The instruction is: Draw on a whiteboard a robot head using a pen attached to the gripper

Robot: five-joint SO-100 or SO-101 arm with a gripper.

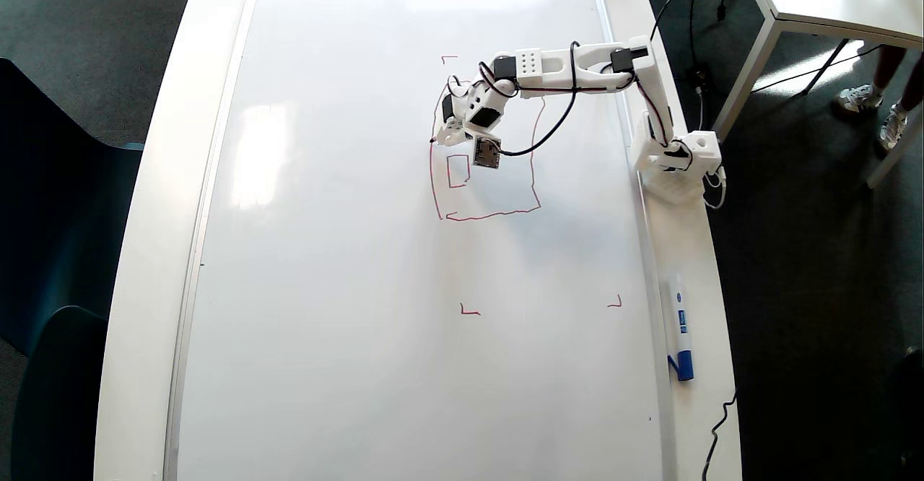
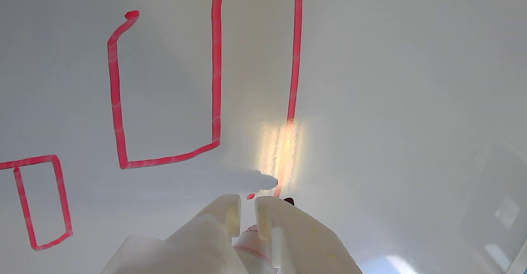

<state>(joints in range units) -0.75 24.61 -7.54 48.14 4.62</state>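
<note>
Your claw (image 1: 449, 133) is clenched on the pen (image 2: 251, 239); in the wrist view you see its two white fingers (image 2: 224, 214) pressed on both sides of the pen's body, with only a narrow gap between them. The dark pen tip (image 1: 433, 139) hovers just above the board beside the left vertical line of the robot head (image 1: 491, 159), about halfway along that side in the overhead view. The robot head outline sits in the far right part of the whiteboard (image 1: 346, 250), and a small rectangle (image 1: 458, 171) is drawn inside it, just near of the claw. In the wrist view you see two inner rectangles, a large one (image 2: 164, 76) and a smaller one (image 2: 41, 202) at the left edge. A blue-capped marker (image 1: 681, 336) lies on the worktop (image 1: 144, 250), right of the whiteboard and well apart from the arm base (image 1: 678, 159).
</note>
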